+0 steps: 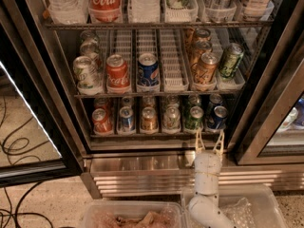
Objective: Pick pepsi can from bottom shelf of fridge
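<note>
The pepsi can stands upright at the front of the rightmost lane of the bottom shelf, dark blue with a silver top. A green can is just beside it at 9 o'clock. Further along at 9 o'clock the front row holds a pale can, an orange can, a lighter blue can and a red can. More cans stand behind them, only partly seen.

The gripper is at 7 o'clock from the pepsi can, just below the shelf's front edge and outside the fridge. Its two fingers point to 12 o'clock and are spread wide, with a clear gap between them. They hold nothing and touch no can. The gap lines up between the green can and the pepsi can.

The arm is white. It comes up from the lower edge of the view at 6 o'clock, bends near the bottom and then stands almost straight up to the gripper. It passes in front of the ribbed steel base.

On the shelf above, at 11 o'clock from the gripper, a bigger blue can stands beside a red Coke can. A clear tub lies at 8 o'clock from the gripper, by the arm's foot. Black cables loop over the floor at the far left.
</note>
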Robot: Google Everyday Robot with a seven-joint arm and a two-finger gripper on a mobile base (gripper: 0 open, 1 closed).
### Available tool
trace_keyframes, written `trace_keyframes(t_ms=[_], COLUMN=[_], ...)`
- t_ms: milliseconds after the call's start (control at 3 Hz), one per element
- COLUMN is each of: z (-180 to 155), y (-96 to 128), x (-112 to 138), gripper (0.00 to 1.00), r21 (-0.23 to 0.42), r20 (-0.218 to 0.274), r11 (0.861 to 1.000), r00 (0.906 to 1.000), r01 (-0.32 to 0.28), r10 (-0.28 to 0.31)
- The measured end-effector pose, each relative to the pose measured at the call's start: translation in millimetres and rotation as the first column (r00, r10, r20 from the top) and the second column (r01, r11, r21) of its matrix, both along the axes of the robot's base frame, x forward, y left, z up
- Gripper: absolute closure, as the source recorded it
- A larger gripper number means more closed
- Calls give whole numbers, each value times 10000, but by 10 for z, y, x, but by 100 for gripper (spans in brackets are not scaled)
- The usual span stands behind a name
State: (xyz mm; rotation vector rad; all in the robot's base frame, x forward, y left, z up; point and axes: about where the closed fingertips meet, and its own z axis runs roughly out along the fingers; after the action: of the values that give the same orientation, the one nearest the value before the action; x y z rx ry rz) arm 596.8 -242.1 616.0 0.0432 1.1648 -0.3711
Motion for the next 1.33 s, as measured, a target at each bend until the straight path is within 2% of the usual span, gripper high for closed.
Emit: trace_keyframes(t_ms=[667, 1000, 1333], z=[58, 92, 114], y=[34, 3, -85], x=[134, 203, 219], gripper=[38, 40, 39], r21=[16, 252, 1097], r20=[275, 378, 416], r11=[10000, 9997, 9938], r00=[9996, 9993, 9989], r01=[-95, -2, 172], r10=[95, -8, -219])
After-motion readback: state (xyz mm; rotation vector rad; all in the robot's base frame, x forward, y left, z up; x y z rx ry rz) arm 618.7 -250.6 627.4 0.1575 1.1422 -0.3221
